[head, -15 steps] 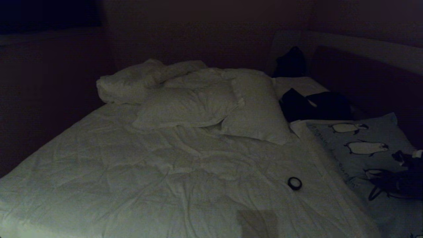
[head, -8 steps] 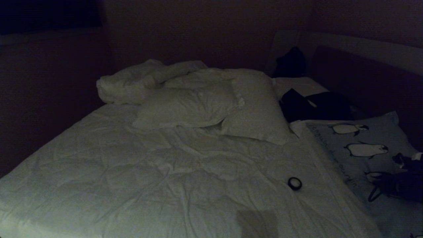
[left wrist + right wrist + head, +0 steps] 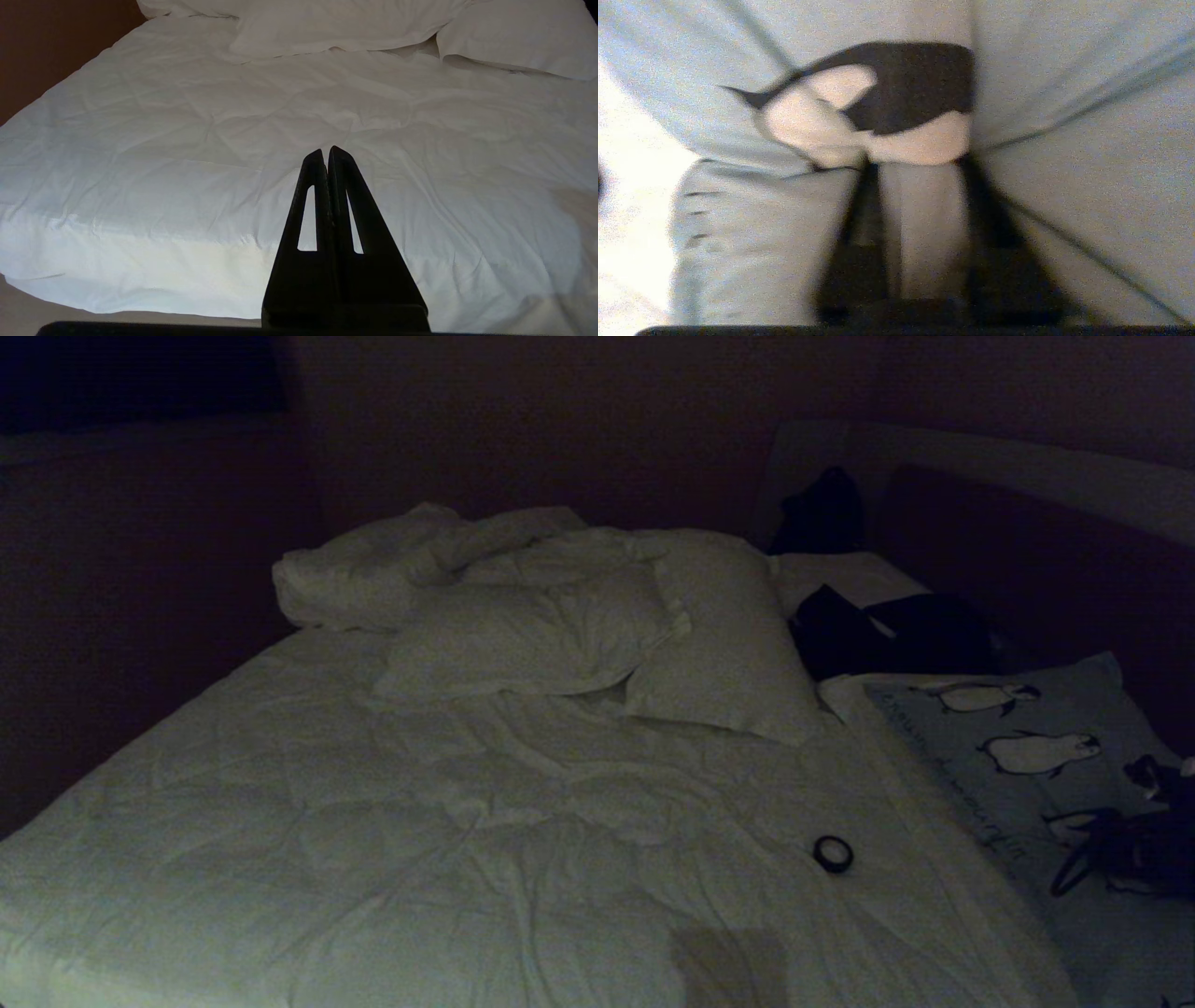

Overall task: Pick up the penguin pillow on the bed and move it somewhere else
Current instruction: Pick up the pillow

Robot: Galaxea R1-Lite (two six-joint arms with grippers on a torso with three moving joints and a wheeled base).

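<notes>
Lying blue-grey, penguin-printed: penguin pillow [image 3: 1018, 747]

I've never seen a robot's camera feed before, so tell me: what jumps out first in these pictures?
The big bed with its wrinkled white duvet fills the scene, white pillows heaped at its far end. At its right edge lies the penguin pillow, where the right end effector is pinching a fold of the fabric beside a printed penguin. A small dark ring sits on the duvet near that pillow, and the left end effector hangs shut over the bed's near side.
</notes>
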